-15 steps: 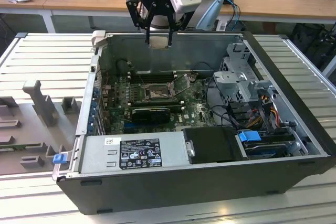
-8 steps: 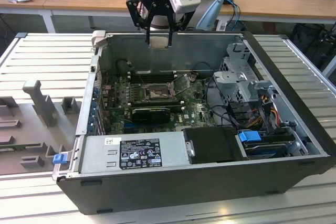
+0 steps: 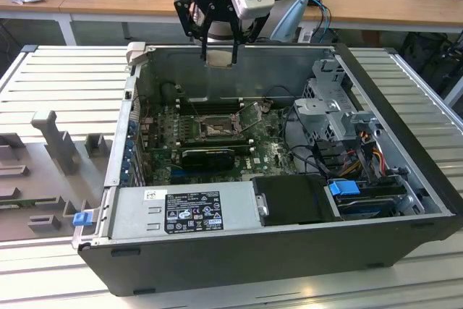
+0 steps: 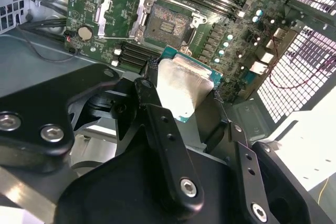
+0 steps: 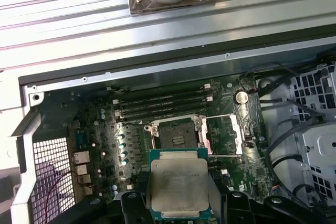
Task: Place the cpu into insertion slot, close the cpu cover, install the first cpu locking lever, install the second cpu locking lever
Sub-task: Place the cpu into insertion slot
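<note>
My gripper [image 3: 220, 54] hangs above the board in the open computer case, shut on the cpu [image 3: 218, 61], a small pale silvery square. In both wrist views the cpu [image 4: 181, 90] [image 5: 178, 182] sits between the black fingers [image 4: 157, 124], its metal face showing. Below it on the green board lies the insertion slot [image 5: 176, 132] [image 4: 167, 24] [image 3: 217, 129], a dark-framed square socket with a bare brownish pin field. The cpu cover [image 5: 227, 136] [image 4: 119, 13] is swung open and lies beside the socket. The cpu is well above the socket and apart from it.
Long black memory slots [image 5: 163, 106] run beside the socket toward the case's back wall. A black graphics card [image 3: 208, 155] lies in front of it, then the power supply [image 3: 184, 211]. A drive cage [image 3: 333, 117] and cables fill the exterior view's right. A perforated case wall [image 5: 50, 174] stands near.
</note>
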Available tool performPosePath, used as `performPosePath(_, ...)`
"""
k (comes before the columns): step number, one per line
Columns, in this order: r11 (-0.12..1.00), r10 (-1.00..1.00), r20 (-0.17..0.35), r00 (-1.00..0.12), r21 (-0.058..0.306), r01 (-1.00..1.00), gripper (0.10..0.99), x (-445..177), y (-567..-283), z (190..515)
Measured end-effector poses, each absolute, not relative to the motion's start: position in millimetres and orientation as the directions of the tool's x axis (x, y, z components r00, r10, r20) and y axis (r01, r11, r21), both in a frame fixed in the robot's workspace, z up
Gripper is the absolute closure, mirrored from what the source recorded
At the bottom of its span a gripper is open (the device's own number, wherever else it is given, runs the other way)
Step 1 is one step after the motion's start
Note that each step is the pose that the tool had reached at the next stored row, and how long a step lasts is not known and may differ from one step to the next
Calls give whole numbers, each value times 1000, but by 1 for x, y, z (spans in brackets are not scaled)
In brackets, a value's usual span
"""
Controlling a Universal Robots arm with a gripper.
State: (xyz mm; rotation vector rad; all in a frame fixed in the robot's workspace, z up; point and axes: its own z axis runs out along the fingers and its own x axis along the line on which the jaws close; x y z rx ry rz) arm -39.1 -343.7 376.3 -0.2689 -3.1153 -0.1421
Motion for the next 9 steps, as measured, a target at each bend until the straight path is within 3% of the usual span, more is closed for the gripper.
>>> performPosePath(9,980,175,19,-984,89,176,557,-39,-344,374)
